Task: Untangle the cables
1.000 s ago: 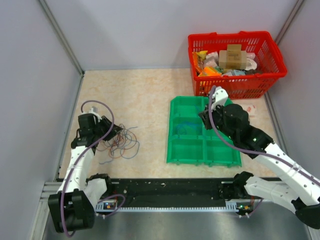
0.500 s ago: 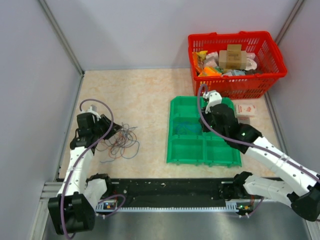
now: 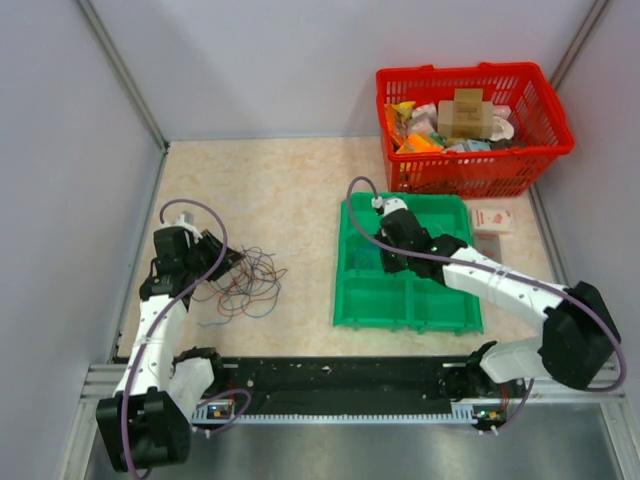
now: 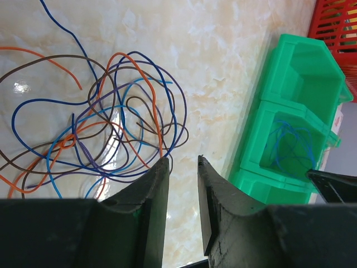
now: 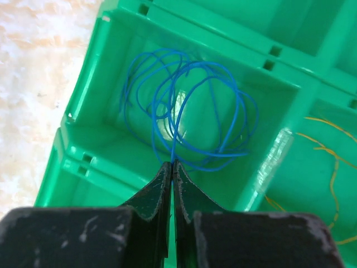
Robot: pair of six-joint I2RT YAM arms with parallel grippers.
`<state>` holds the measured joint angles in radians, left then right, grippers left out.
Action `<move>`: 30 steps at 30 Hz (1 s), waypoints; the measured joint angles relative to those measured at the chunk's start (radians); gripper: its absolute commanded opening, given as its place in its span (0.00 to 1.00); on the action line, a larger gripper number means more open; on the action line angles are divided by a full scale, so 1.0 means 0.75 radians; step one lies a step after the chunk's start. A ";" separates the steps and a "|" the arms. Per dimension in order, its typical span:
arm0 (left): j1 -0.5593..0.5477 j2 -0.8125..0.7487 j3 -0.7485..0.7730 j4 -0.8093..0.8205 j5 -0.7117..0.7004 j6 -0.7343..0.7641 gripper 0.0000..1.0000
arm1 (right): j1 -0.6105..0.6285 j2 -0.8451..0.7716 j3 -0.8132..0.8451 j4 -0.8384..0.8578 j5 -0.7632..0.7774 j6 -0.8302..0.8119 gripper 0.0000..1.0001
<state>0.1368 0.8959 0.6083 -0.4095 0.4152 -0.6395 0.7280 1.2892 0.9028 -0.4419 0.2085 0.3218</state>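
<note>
Your right pincer [image 5: 173,164] is pinching the blue cable [image 5: 172,142], parking it in the green tray compartment [image 5: 100,139] ahead. Your left pincer [image 4: 183,160], slightly spread, is hovering beside the tangle [image 4: 117,120].

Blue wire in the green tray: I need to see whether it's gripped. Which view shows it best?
Right wrist: the blue wire fills the frame, coiled in the green tray, one strand meeting the shut right pincer. Left wrist shows it small; top view, barely a trace.

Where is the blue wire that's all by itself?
In the right wrist view, the blue wire lies coiled in a left-side compartment of the green tray, its end at the shut right gripper.
</note>
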 measured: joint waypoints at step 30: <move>0.000 -0.024 0.021 -0.172 -0.169 0.056 0.66 | 0.396 0.710 0.647 0.316 -0.330 0.147 0.63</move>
<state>0.1368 0.8780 0.6243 -0.5385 0.2882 -0.5976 1.0248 1.8214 1.3880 -0.2047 -0.0387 0.4320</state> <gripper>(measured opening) 0.663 0.650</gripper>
